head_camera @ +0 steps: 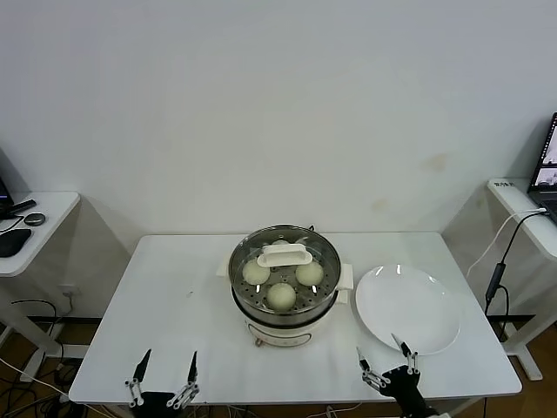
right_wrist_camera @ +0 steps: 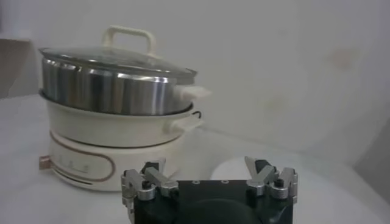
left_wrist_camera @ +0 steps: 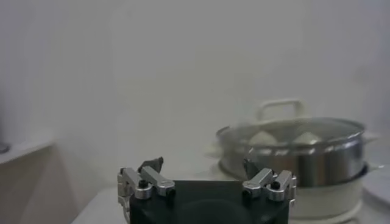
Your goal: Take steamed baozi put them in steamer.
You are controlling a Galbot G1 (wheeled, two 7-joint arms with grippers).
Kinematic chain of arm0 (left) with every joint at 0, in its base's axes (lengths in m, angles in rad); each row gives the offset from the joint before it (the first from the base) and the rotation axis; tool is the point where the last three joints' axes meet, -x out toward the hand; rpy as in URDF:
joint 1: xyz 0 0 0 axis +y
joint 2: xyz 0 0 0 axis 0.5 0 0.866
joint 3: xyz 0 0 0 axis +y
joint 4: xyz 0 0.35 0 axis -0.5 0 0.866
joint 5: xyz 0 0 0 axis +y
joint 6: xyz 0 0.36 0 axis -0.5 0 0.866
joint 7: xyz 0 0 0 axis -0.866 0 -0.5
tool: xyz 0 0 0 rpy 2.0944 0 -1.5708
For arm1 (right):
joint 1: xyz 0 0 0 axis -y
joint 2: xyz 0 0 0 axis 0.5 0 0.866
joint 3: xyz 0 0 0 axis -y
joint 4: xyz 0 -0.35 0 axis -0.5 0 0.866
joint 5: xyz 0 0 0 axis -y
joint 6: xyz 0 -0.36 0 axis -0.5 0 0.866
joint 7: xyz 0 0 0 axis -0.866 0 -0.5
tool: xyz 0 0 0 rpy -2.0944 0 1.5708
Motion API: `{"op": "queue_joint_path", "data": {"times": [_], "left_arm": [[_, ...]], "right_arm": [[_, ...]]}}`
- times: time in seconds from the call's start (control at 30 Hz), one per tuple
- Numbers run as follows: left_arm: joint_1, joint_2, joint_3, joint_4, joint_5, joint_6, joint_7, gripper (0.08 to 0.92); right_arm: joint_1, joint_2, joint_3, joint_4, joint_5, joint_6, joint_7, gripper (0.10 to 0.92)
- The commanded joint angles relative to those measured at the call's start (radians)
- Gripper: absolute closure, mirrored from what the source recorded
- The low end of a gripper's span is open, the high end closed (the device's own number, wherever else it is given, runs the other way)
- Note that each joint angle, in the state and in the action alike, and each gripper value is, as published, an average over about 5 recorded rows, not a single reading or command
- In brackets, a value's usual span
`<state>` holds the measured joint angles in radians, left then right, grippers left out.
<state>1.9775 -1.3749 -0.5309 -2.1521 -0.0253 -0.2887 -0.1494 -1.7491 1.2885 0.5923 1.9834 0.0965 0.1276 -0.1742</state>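
Note:
The steamer (head_camera: 285, 306), a shiny steel pot on a cream-white base, stands mid-table with a glass lid (head_camera: 284, 255) on it. Three cream-white baozi show through the lid: one (head_camera: 256, 273), one (head_camera: 310, 273) and one (head_camera: 281, 296); a fourth is hidden under the lid's handle. My left gripper (head_camera: 164, 370) is open and empty at the table's front edge, left of the steamer. My right gripper (head_camera: 385, 357) is open and empty at the front edge by the plate. The steamer also shows in the left wrist view (left_wrist_camera: 304, 158) and the right wrist view (right_wrist_camera: 116, 91).
An empty flat white plate (head_camera: 407, 306) lies right of the steamer. A side table (head_camera: 35, 226) stands at the left and another with a laptop (head_camera: 544, 165) at the right. A cable (head_camera: 500, 270) hangs off the right table.

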Motion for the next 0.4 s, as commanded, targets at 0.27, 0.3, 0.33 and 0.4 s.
{"op": "queue_joint_path", "data": {"times": [0.27,0.3,0.33,0.4], "left_arm": [[0.05,-0.007,-0.091,0.058,-0.115,-0.027,0.039,0.177],[0.05,-0.005,-0.092,0.058,-0.116,-0.024,0.042,0.177],[0.05,-0.003,-0.092,0.058,-0.116,-0.02,0.045,0.177],[0.05,-0.001,-0.091,0.058,-0.116,-0.017,0.048,0.177]], "right_arm": [[-0.021,-0.021,-0.017,0.013,0.024,-0.006,0.003,0.203],[-0.023,-0.021,-0.016,0.013,0.023,-0.006,0.003,0.203],[-0.025,-0.02,-0.015,0.014,0.023,-0.005,0.003,0.203],[-0.026,-0.02,-0.013,0.014,0.023,-0.004,0.003,0.203]]}}
